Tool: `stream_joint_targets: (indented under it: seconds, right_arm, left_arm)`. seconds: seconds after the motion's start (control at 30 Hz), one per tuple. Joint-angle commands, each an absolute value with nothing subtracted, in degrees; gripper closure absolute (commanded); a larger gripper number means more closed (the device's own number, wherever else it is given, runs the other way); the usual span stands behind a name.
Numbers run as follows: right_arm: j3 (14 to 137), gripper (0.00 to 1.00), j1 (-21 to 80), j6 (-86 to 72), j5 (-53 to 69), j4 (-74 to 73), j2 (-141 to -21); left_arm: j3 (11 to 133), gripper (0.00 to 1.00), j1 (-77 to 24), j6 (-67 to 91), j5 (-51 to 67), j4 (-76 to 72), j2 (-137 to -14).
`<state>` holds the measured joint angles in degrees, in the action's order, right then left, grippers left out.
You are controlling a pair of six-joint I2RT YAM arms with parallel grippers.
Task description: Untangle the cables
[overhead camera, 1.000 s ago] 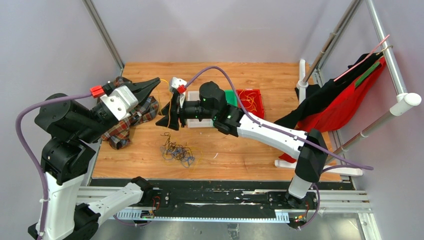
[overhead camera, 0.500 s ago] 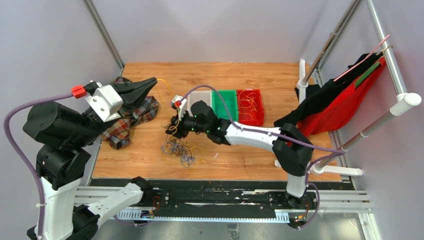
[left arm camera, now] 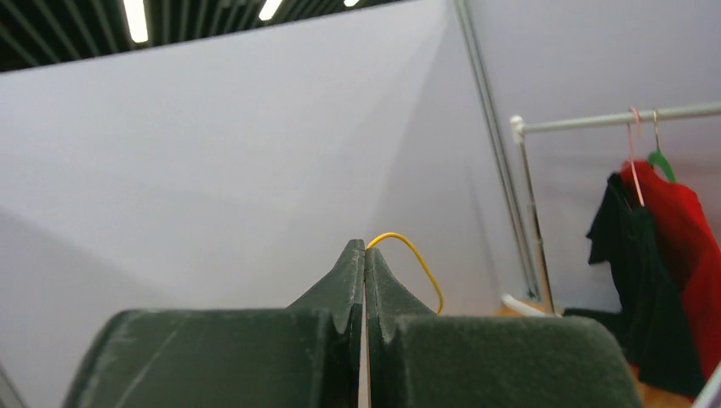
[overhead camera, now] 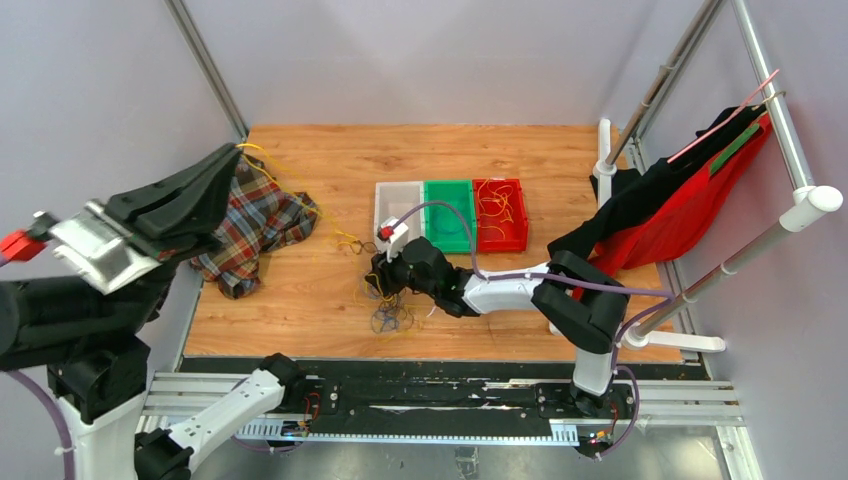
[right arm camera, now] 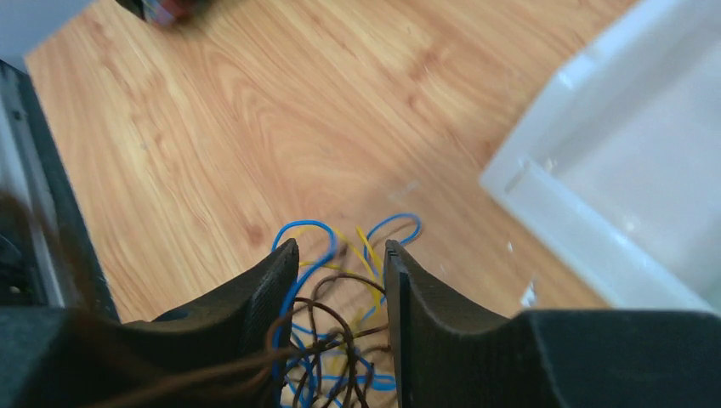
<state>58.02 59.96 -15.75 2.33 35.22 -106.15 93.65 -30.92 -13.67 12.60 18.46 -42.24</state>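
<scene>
Near the table's [overhead camera: 290,310] front edge my right gripper [right arm camera: 340,251] now straddles the tangle [overhead camera: 392,318], jaws half apart; left gripper [left arm camera: 365,251] has hauled its pinched yellow cable [left arm camera: 422,265] up-left, hopefully freeing it.

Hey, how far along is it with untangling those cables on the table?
Not done yet: a few yellow strands lie in the red bin. In hand: the left claw is shut on one yellow cable, raised high to the left, while the right claw sits open over the tangle. Left: that tangle of blue, brown and yellow cables is knotted.
</scene>
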Motion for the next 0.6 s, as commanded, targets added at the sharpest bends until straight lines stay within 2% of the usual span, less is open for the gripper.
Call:
stream_joint_targets:
  seconds: [0.0,0.33,0.5,0.57]
  right_arm:
    - [53.92,0.58,61.00,-15.43,-2.87,39.81,-103.41]
    - [50.98,0.58,61.01,-16.23,-5.03,41.63,-102.06]
    - [48.60,0.77,60.93,-16.91,-7.02,43.31,-102.27]
    - [47.90,0.80,60.91,-17.31,-6.94,43.99,-102.67]
  left_arm:
    - [94.90,1.00,-30.67,-13.32,6.88,7.73,-40.02]
    - [103.13,0.99,-30.67,-17.85,5.55,6.42,-43.99]
    - [107.86,0.99,-30.72,-21.75,3.41,4.31,-46.92]
    - [109.32,0.99,-30.67,-23.59,2.34,2.69,-47.84]
